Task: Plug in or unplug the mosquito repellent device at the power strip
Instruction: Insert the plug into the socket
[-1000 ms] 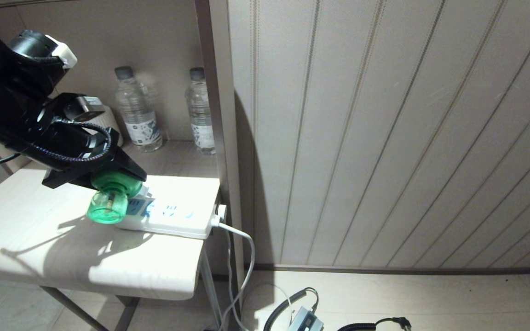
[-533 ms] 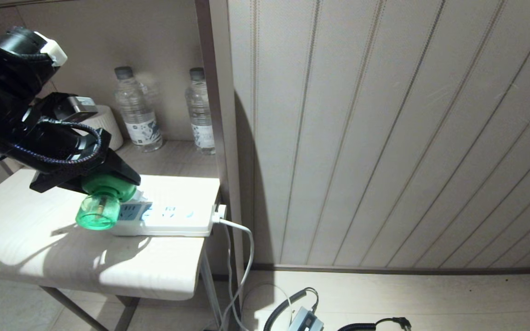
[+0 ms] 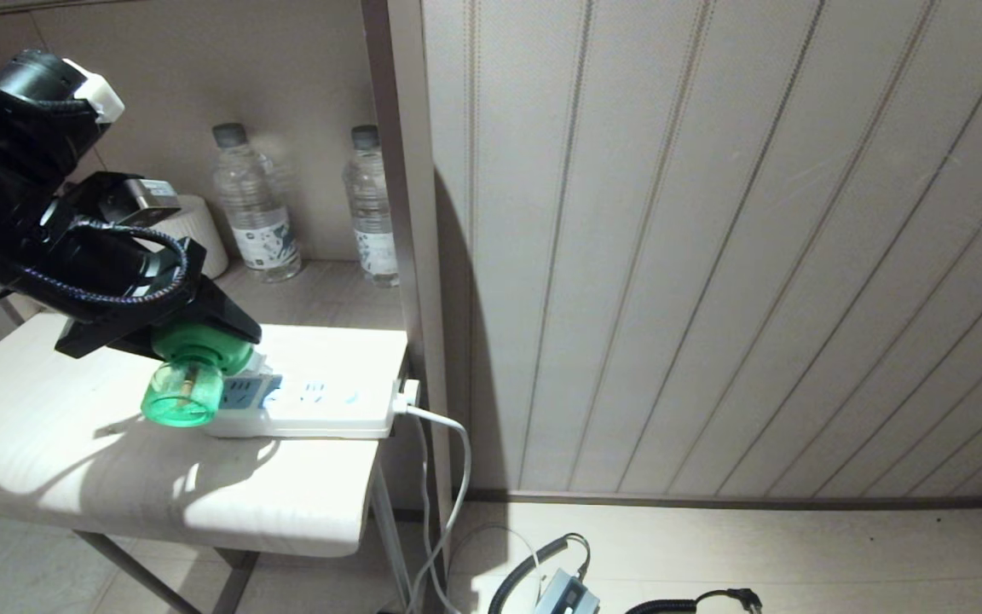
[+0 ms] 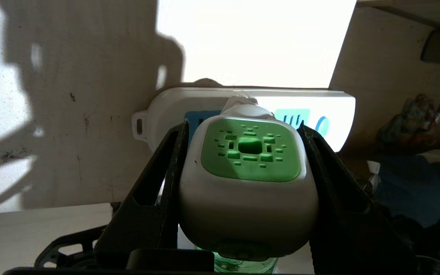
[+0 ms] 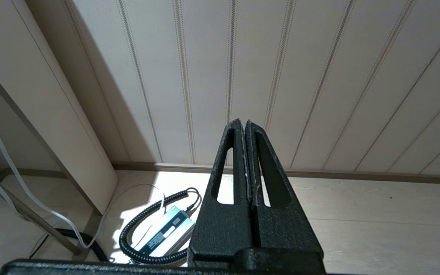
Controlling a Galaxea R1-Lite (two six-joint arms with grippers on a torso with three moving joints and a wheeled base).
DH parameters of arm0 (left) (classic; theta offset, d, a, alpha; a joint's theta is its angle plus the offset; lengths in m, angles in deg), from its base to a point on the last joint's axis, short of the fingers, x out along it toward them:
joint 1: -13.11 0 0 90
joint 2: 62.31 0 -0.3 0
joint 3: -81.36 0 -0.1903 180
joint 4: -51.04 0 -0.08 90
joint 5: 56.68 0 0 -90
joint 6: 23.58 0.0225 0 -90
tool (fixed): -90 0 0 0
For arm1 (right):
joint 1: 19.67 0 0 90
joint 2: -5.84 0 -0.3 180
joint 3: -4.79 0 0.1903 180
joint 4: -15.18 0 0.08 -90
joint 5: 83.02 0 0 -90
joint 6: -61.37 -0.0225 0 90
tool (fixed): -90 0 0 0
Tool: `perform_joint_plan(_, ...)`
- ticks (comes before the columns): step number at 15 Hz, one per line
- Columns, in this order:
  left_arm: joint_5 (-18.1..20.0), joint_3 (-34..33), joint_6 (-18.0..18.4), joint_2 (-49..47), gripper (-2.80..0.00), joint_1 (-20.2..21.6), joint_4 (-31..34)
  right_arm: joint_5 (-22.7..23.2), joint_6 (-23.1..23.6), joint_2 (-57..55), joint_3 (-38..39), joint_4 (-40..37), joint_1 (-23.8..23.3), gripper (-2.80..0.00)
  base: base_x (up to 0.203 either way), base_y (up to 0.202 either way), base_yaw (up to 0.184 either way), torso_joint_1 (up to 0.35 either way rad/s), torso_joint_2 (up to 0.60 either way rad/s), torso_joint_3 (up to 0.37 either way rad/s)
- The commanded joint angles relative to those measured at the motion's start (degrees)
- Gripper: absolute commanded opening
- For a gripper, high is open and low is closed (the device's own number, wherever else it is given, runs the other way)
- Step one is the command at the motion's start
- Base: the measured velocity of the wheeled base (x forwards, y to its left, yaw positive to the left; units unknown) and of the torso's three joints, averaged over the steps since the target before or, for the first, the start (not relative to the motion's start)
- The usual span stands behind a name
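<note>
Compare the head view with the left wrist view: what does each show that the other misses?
Head view only: two clear plastic water bottles at the back of the pale wooden table, the strip's white cord dropping to the floor, and the device's translucent green bottle end.

Left wrist view only: the device's green square vented face and both black fingers pressed against its white head.

Both: the left hand shut on the white-and-green mosquito repellent device at the flat white power strip.
</note>
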Motion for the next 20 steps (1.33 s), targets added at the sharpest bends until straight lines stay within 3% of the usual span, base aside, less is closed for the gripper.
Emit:
perform_joint_plan(1,0.05,0.26,-0.21,1.72,-2.8,0.0,0.13,-0.01,-0.06,-0.05,0.0,0.0,0.02,-2.8,0.0,0.0,0.0,0.0,0.0,0.0)
perform_joint_plan(8,-0.44,0.53,0.77,7.61,-2.8,-0.06,-0.32,-0.01,0.02,0.03,0.0,0.0,0.02,-2.8,0.0,0.0,0.0,0.0,0.0,0.0)
perform_joint_plan(15,-1.39,0.77,14.33,8.27,-2.8,-0.43,-0.56,-0.01,0.14,0.03,0.0,0.0,0.07,-2.8,0.0,0.0,0.0,0.0,0.0,0.0)
perform_joint_plan(20,-1.34,0.62,15.48,7.96,-2.8,-1.52,1.3,0.08,0.02,0.03,0.0,0.0,0.02,-2.8,0.0,0.0,0.0,0.0,0.0,0.0)
